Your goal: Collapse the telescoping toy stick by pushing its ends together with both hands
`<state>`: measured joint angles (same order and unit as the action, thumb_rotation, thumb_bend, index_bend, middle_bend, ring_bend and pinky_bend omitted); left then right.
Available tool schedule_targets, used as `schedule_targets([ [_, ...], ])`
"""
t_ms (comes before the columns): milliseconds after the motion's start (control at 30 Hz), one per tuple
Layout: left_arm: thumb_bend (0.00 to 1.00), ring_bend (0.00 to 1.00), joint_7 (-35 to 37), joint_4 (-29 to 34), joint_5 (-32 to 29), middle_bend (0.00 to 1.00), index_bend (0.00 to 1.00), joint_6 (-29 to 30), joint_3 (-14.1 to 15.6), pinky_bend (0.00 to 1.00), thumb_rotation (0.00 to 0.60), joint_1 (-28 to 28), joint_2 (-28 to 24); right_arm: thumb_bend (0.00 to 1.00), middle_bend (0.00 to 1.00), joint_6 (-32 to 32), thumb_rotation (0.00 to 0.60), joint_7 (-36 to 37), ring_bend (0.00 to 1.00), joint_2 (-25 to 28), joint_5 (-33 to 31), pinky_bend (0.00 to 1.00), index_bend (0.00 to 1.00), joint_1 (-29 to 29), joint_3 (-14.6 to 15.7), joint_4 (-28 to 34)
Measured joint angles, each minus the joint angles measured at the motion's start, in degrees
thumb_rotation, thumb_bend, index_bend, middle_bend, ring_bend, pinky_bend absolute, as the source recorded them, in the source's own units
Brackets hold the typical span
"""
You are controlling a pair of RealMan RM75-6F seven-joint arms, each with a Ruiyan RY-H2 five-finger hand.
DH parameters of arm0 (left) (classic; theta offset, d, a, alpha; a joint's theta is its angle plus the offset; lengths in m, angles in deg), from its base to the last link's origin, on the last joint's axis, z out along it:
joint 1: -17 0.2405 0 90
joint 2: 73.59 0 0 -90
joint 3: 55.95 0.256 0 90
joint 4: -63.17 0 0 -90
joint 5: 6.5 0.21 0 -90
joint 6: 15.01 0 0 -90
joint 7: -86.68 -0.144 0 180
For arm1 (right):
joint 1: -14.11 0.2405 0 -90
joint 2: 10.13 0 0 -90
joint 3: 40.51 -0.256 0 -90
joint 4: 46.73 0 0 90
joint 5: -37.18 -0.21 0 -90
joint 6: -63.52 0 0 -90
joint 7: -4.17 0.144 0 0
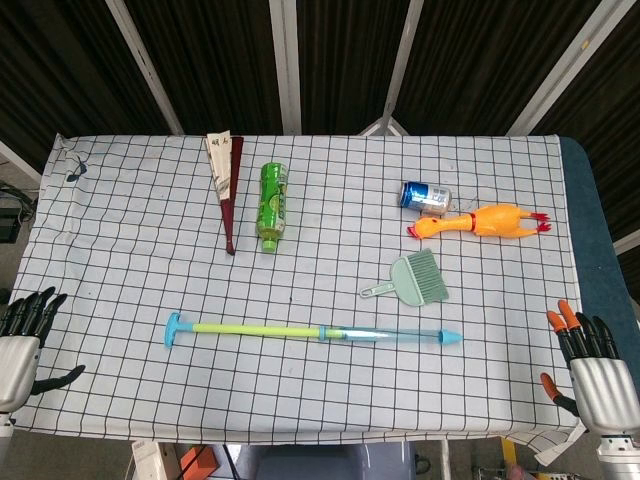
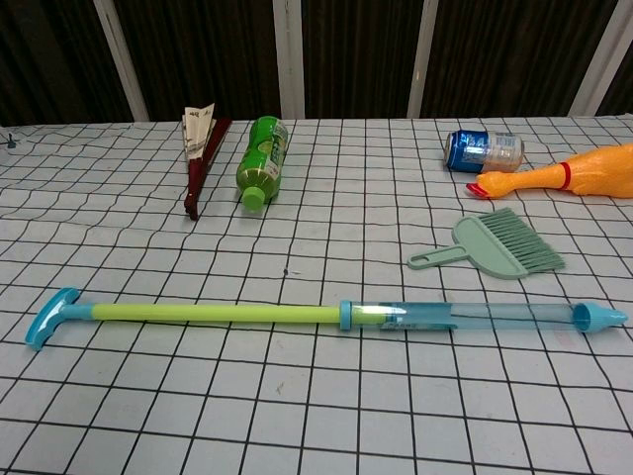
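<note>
Here, across the lower middle of the head view, on the checked tablecloth (image 1: 120, 300): the telescoping toy stick (image 1: 312, 332), fully extended and lying flat, running left to right. Largest section to the right: a clear blue outer tube (image 2: 465, 317), ending in a pointed blue cap (image 2: 598, 317) near the right edge of the chest view. To the left, a thinner yellow-green inner rod (image 2: 213, 314), entering the tube at a blue collar (image 2: 345, 316) and ending in a curved blue crosspiece (image 2: 51, 317) at lower left. Probably light, hollow plastic; stiff along its length but likely to bow or skid on the cloth if pushed off-axis. Smooth, so slippery under a side pinch. Best purchase judged to be the two ends: palm or fingers against the crosspiece on one side, against the cap on the other, pushing straight along the axis.

At the lower left corner of the head view: left hand (image 1: 22, 345), holding nothing, dark fingers spread and pointing up the frame, well apart from the crosspiece. At the lower right corner: right hand (image 1: 592, 372), likewise empty, orange-tipped fingers apart, well apart from the cap. Neither hand visible in the chest view. No contact with the stick yet.
</note>
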<state>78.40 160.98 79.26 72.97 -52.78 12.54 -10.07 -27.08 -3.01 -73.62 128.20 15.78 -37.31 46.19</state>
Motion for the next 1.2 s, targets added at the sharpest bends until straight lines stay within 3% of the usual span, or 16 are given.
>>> schedule_targets([
  [433,0.11,0.00,-2.22,1.67,-1.69,0.00,0.00,-4.70,-1.04,0.00,0.600,-1.38,-0.39,0.35,0.00,1.55,0.600,-0.36,0.00,0.02,0.95,0.00,0.00,-0.14,-0.20,0.65],
  [600,0.18,0.00,-5.58,3.05,-3.26,0.00,0.13,-7.92,-2.11,0.00,0.600,-3.37,0.01,0.35,0.00,2.03,0.600,-0.69,0.00,-0.08,1.08,0.00,0.00,-0.12,-0.30,0.77],
  [800,0.28,0.00,-11.92,5.04,-6.35,0.08,0.37,-13.00,-4.36,0.01,0.600,-7.39,2.15,0.35,0.00,2.23,0.600,-0.10,0.00,0.21,1.16,0.00,0.00,-0.29,-0.36,0.88],
  [1200,0.31,0.00,-30.28,6.30,-17.70,0.11,0.43,-20.20,-8.19,0.01,0.600,-15.60,13.78,0.35,0.00,2.67,0.600,0.99,0.00,0.61,1.25,0.00,0.00,-0.40,-0.61,1.10],
])
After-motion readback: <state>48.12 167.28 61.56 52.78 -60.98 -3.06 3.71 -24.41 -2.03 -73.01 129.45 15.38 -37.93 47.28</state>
